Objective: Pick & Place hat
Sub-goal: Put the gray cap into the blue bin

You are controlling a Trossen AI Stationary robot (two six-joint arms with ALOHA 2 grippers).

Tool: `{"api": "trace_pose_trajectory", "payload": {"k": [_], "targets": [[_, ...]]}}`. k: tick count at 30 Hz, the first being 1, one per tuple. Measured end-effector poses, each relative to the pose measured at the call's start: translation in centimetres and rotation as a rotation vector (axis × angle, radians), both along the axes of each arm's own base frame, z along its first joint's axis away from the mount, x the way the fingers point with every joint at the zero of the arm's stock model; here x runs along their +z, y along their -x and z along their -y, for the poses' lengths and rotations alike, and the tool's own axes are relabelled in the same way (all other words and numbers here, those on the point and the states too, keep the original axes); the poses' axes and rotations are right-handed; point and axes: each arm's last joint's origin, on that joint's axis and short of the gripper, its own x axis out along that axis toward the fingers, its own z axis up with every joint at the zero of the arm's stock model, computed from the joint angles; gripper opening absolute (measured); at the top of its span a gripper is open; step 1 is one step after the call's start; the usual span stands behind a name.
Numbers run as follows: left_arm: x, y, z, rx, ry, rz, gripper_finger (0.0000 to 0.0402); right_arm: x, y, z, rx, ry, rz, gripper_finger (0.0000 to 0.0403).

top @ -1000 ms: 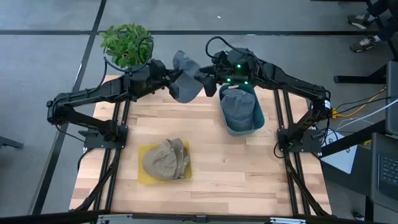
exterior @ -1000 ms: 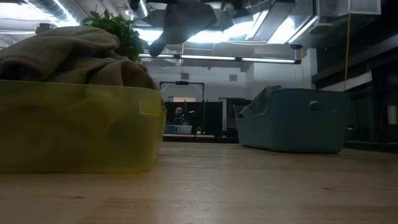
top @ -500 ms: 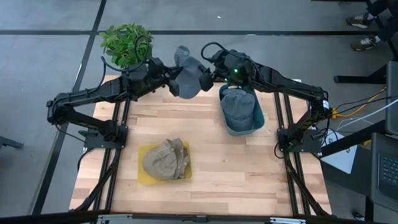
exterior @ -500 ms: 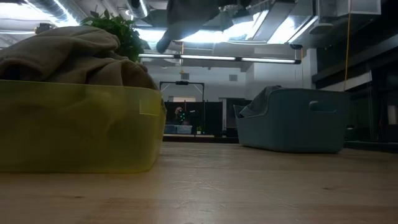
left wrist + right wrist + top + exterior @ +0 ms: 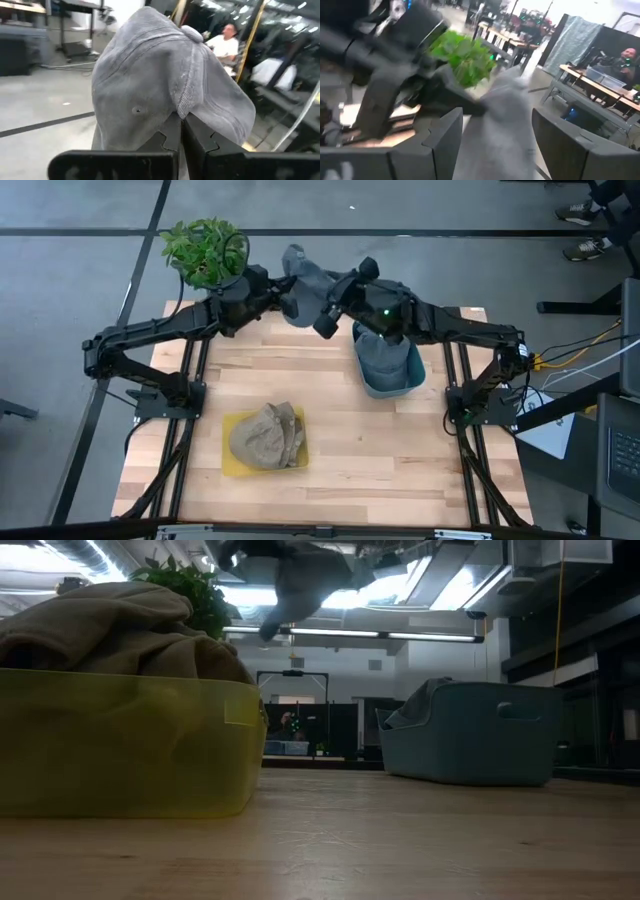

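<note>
Left gripper [image 5: 181, 131]: pinched tight on grey hat [image 5: 165, 85], held aloft past table's far edge | right gripper [image 5: 495, 135]: spread wide, empty, hat fabric between fingers | nearby: leafy plant [image 5: 203, 250], blue-grey bin [image 5: 392, 370] holding a cap, yellow bin [image 5: 130, 745] heaped with tan hats | hat: soft ribbed cloth, domed, top button.

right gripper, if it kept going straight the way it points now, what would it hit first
Most likely the grey hat, which sits between the right gripper's open fingers and is pinched by the left gripper. Depth is unclear.
</note>
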Motion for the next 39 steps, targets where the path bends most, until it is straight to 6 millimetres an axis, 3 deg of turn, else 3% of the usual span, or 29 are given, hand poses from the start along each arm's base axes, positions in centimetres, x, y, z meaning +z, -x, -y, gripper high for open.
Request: {"api": "trace_pose_trajectory", "payload": {"k": [8, 14, 22, 27, 31, 39], "targets": [[0.9, -0.1, -0.3, -0.075, -0.003, 0.121, 0.0004, -2.2, -2.0, -0.1, -0.004, -0.003, -0.079, 0.0236], [0.9, -0.3, -0.1, -0.156, 0.037, 0.157, 0.0004, -4.1, -3.5, 0.7, -0.165, 0.057, -0.180, 0.0236], [0.9, -0.4, 0.0, -0.211, 0.081, 0.193, 0.0004, -4.3, -3.6, 2.6, -0.187, 0.029, -0.146, 0.0236], [1.1, -0.5, 0.2, -0.259, 0.060, 0.187, 0.0004, -4.2, -3.8, 3.1, -0.078, 0.004, -0.119, 0.0229], [1.1, -0.5, 0.2, -0.286, 0.048, 0.182, 0.0004, -4.2, -3.8, 3.1, -0.040, -0.002, -0.116, 0.0182], [1.2, -0.4, 0.1, -0.303, 0.024, 0.165, 0.0004, -4.2, -3.9, 3.1, -0.030, 0.004, -0.126, 0.0013]]}}
